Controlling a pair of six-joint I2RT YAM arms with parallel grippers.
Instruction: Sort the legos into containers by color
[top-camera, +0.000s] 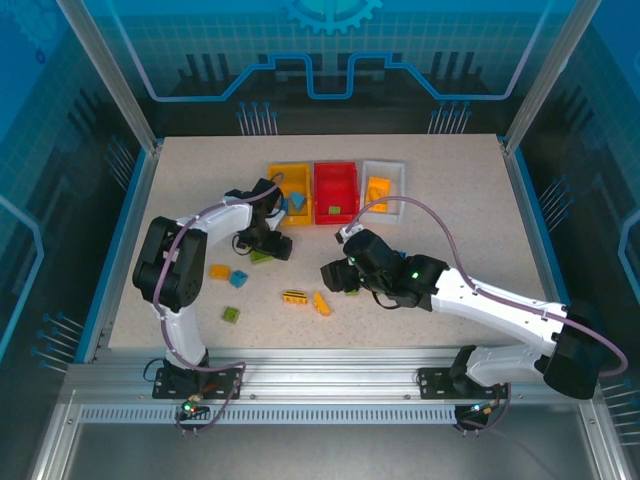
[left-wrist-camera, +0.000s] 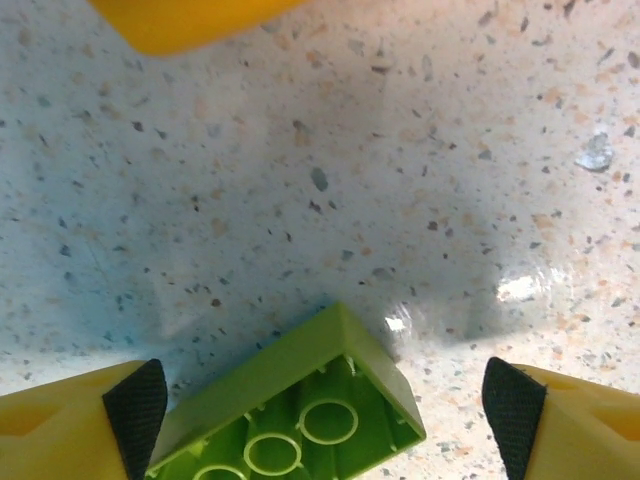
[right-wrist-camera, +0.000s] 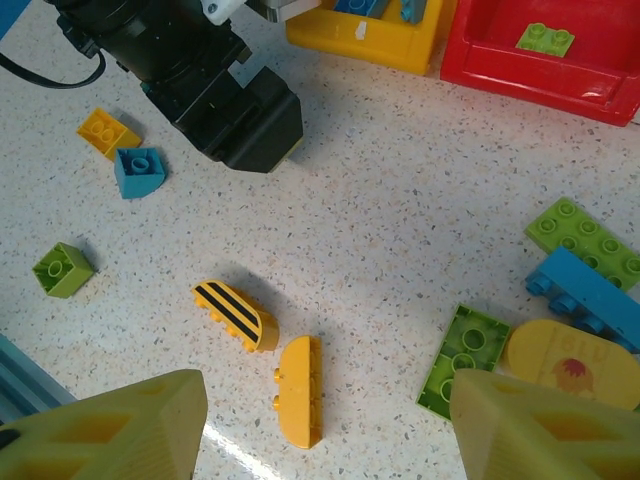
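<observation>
My left gripper (left-wrist-camera: 324, 405) is open low over the table, straddling an upside-down green brick (left-wrist-camera: 290, 420) that lies close to its left pad (left-wrist-camera: 135, 405). From above, this gripper (top-camera: 268, 245) stands just in front of the yellow bin (top-camera: 288, 167). My right gripper (right-wrist-camera: 325, 430) hangs open above a curved yellow brick (right-wrist-camera: 299, 390) and a yellow-black striped brick (right-wrist-camera: 236, 315), holding nothing. The red bin (top-camera: 336, 166) holds a green brick (right-wrist-camera: 545, 38). The white bin (top-camera: 384, 164) holds an orange piece. Blue pieces lie in the yellow bin.
Loose bricks lie at the left: yellow (right-wrist-camera: 108, 131), blue (right-wrist-camera: 138, 170), small green (right-wrist-camera: 63, 269). Under my right finger sit a green plate (right-wrist-camera: 462, 358), a round yellow piece (right-wrist-camera: 570, 365), a blue brick (right-wrist-camera: 585, 295) and a long green one (right-wrist-camera: 582, 240).
</observation>
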